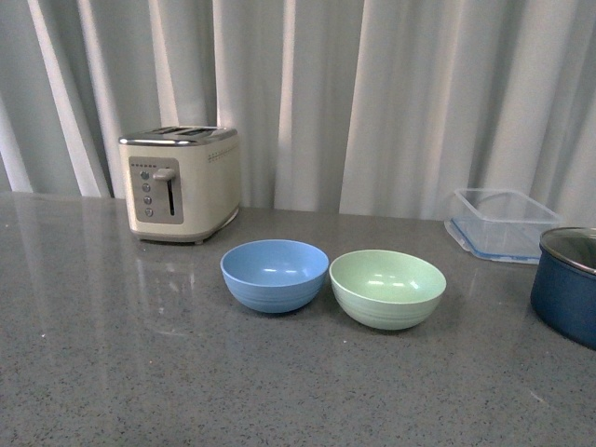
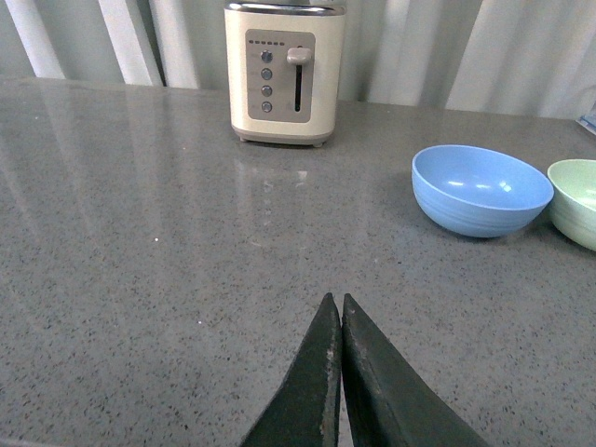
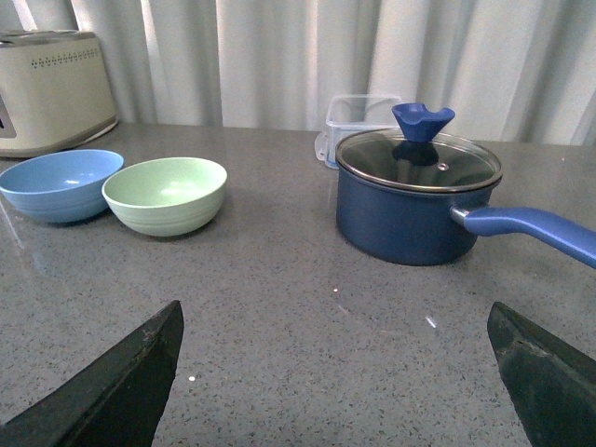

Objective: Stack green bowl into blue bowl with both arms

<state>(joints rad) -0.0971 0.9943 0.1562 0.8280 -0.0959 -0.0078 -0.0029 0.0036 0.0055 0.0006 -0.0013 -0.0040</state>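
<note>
**GREEN BOWL: HANDLING & GRIP**

Handling (est.): green bowl [image 1: 387, 289] looks light, stiff and plastic-like. Prob. not fragile, and the matte finish should give fair friction. Thin rim suits a wall pinch w/ one finger inside and one outside, on the side away from blue bowl [image 1: 274, 275].

Appearance: pale mint, round, faint ridges near base, upright, empty.

Location: on counter [image 1: 112, 372], just beside blue bowl on its right, rims nearly touching.

My left gripper [image 2: 336, 312]: fingers pressed together, holding nothing. My right gripper [image 3: 333, 321]: spread wide, empty. Both are well apart from the bowls.
</note>
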